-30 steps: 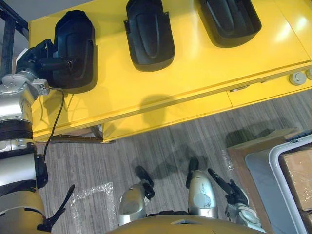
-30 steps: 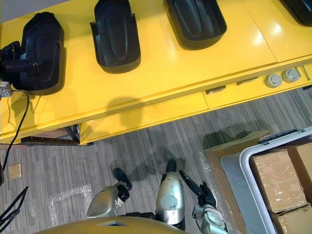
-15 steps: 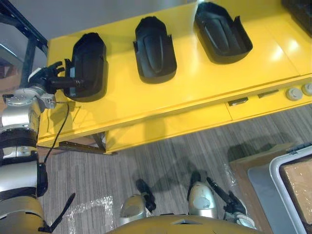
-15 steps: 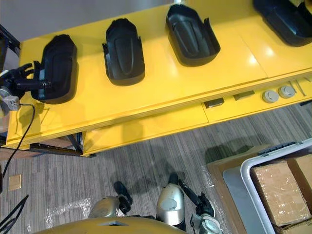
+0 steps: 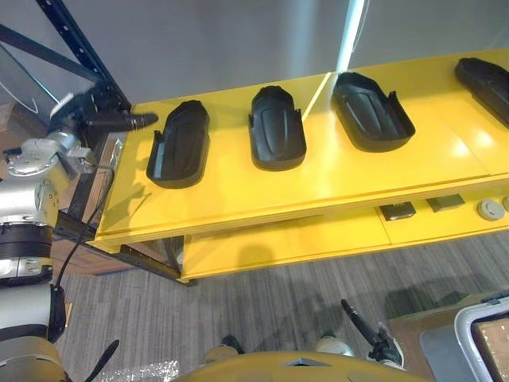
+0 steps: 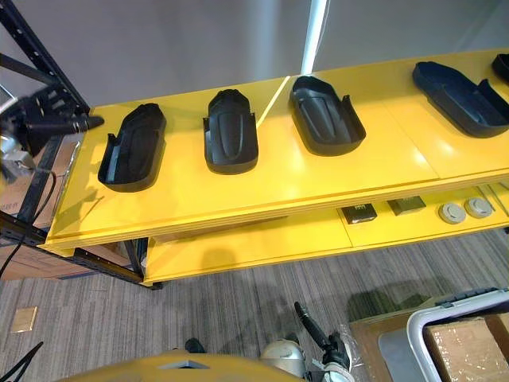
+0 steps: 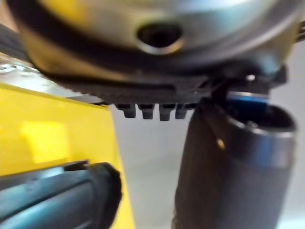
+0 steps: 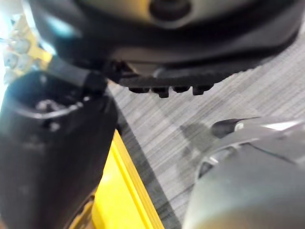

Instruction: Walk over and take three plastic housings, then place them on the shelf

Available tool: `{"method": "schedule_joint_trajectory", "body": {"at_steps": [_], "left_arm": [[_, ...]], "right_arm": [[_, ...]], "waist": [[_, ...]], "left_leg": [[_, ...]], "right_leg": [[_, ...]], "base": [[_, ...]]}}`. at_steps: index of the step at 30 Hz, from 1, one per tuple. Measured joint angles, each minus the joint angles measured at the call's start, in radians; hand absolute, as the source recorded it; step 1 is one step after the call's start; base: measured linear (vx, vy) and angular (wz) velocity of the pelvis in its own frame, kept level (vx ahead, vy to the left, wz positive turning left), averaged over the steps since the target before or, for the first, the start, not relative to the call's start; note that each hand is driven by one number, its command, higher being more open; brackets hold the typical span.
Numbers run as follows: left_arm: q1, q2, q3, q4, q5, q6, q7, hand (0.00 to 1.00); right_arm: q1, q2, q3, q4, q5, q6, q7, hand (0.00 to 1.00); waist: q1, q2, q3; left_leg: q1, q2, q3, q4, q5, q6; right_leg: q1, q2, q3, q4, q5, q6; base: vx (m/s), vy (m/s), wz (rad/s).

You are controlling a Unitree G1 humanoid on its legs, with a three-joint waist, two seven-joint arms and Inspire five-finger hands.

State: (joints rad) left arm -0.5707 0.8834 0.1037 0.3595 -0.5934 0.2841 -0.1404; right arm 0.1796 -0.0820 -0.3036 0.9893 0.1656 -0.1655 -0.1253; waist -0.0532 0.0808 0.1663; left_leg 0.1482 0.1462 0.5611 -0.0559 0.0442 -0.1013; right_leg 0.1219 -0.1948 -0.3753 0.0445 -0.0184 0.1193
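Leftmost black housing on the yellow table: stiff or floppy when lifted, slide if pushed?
The leftmost housing looks a thin hollow moulded shell: probably stiff, light for its size. It lies low on the glossy yellow table, so a push likely slides it rather than tipping it.

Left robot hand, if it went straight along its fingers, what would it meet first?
Probably the dark rack post or the grey wall behind the yellow table.

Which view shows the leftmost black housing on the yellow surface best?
The right eye view: the leftmost housing lies whole on the yellow surface, nothing covering it. The left eye view shows it much the same; the left wrist view catches a dark edge, perhaps its rim.
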Motion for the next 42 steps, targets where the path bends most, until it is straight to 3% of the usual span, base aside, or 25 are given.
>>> {"method": "schedule_joint_trajectory", "body": {"at_steps": [5,9,11,14,19,23,26,31,35,42], "left_arm": [[0.044,-0.036,0.042,-0.202,-0.072,-0.135,0.096,1.00],[0.247,-0.244,0.130,-0.478,-0.060,-0.309,0.128,1.00],[0.418,-0.401,0.129,-0.611,-0.021,-0.389,0.119,1.00],[0.554,-0.517,0.104,-0.654,0.050,-0.420,0.109,1.00],[0.650,-0.560,0.040,-0.656,0.058,-0.424,0.063,1.00],[0.637,-0.551,0.010,-0.658,0.059,-0.432,0.066,1.00],[0.561,-0.505,-0.005,-0.649,0.058,-0.431,0.096,1.00],[0.384,-0.403,-0.007,-0.533,0.051,-0.428,0.126,1.00],[0.256,-0.326,-0.005,-0.380,0.046,-0.345,0.169,1.00],[0.073,-0.247,-0.011,-0.083,-0.065,-0.181,0.207,1.00]], "right_arm": [[0.005,-0.001,0.016,-0.082,-0.003,-0.044,-0.108,1.00],[0.111,0.015,0.112,-0.380,-0.089,-0.098,-0.268,1.00],[0.147,0.038,0.116,-0.557,-0.156,-0.140,-0.350,1.00],[0.154,0.056,0.105,-0.688,-0.217,-0.190,-0.428,1.00],[0.150,0.056,0.057,-0.727,-0.158,-0.212,-0.432,1.00],[0.164,0.049,0.059,-0.680,-0.149,-0.208,-0.365,1.00],[0.169,0.024,0.066,-0.559,-0.149,-0.131,-0.265,1.00],[0.199,-0.023,0.114,-0.363,-0.146,-0.034,-0.179,1.00],[0.209,-0.033,0.101,-0.195,-0.093,-0.015,-0.119,1.00],[0.239,-0.029,0.040,-0.056,0.003,0.003,-0.013,1.00]], "waist": [[-0.001,-0.011,-0.008],[-0.009,-0.010,-0.015],[-0.012,-0.014,-0.025],[-0.012,-0.026,-0.031],[-0.004,-0.060,-0.050],[-0.021,-0.055,-0.056],[-0.033,-0.043,-0.061],[-0.037,-0.012,-0.083],[-0.066,-0.004,-0.088],[-0.091,-0.027,-0.083]], "left_leg": [[0.001,0.001,0.015,0.001,0.000,0.000],[0.003,0.005,0.035,-0.001,-0.003,-0.002],[0.001,0.007,0.049,-0.002,-0.004,-0.004],[0.001,0.008,0.059,-0.001,-0.004,-0.004],[0.002,0.003,0.059,-0.001,-0.004,-0.004],[0.004,0.000,0.061,-0.023,0.002,0.003],[0.001,-0.002,0.065,-0.031,0.012,0.001],[0.001,0.005,0.084,-0.032,0.017,-0.003],[0.011,0.006,0.097,-0.031,0.020,-0.004],[0.011,0.003,0.121,-0.032,0.020,-0.004]], "right_leg": [[-0.010,0.000,0.017,0.000,0.006,-0.001],[-0.018,0.004,0.032,0.000,0.011,-0.003],[-0.031,0.007,0.045,0.000,0.015,-0.007],[-0.034,0.010,0.052,-0.011,0.026,-0.012],[-0.031,0.006,0.052,-0.015,0.038,-0.011],[-0.033,0.005,0.054,-0.020,0.043,-0.009],[-0.038,0.010,0.056,-0.030,0.052,-0.009],[-0.052,0.020,0.081,-0.032,0.053,-0.009],[-0.053,0.023,0.098,-0.032,0.055,-0.010],[-0.076,0.025,0.133,-0.031,0.066,-0.008]], "base": [[-0.04,0.011,-0.09],[-0.02,0.007,-0.14],[-0.01,0.005,-0.16],[-0.02,0.006,-0.11],[-0.04,0.014,0.00],[-0.06,0.011,0.00],[-0.04,0.006,-0.03],[0.00,-0.004,-0.13],[0.01,0.001,-0.13],[-0.03,0.007,-0.13]]}}
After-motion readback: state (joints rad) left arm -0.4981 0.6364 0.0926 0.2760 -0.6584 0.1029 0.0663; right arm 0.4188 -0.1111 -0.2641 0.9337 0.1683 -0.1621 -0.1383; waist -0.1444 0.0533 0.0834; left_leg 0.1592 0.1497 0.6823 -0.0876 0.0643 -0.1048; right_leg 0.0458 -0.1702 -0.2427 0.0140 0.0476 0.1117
